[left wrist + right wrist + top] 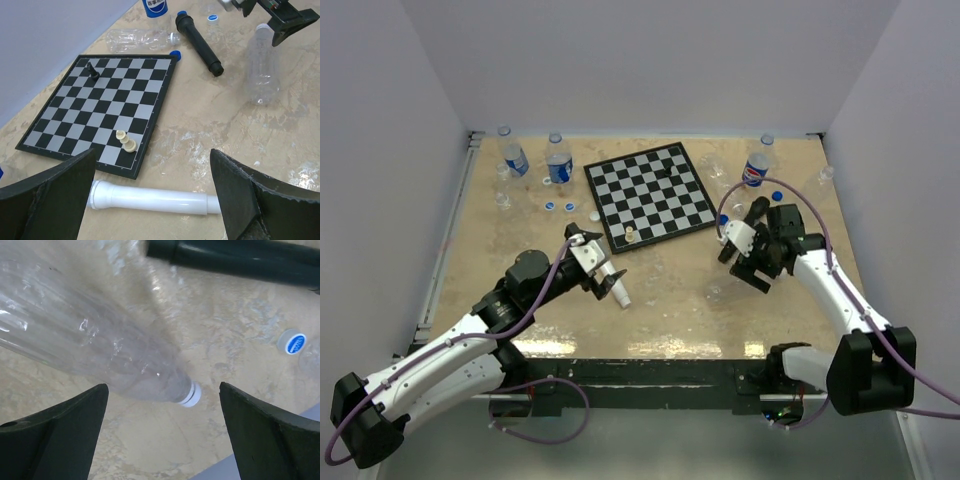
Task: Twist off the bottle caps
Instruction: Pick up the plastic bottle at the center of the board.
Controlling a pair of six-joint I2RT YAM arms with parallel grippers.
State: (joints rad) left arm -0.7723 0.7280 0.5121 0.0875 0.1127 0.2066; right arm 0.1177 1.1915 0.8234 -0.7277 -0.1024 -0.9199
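Top external: table (660, 320) walled left, back and right, with a bare stretch in the near middle between the arms. Chessboard (650, 195) centre-back, standing bottles (558, 158) near the back wall. Right wrist: right gripper (163, 386) spread wide, holding nothing, over a clear bottle (90, 340) lying flat. Its long axis runs upper-left to lower-right in that view, white cap (190, 394) at the lower-right end. A loose cap (291, 342) lies near it, black microphone (240, 257) beyond. Left gripper (152, 155) open over a white tube (155, 200).
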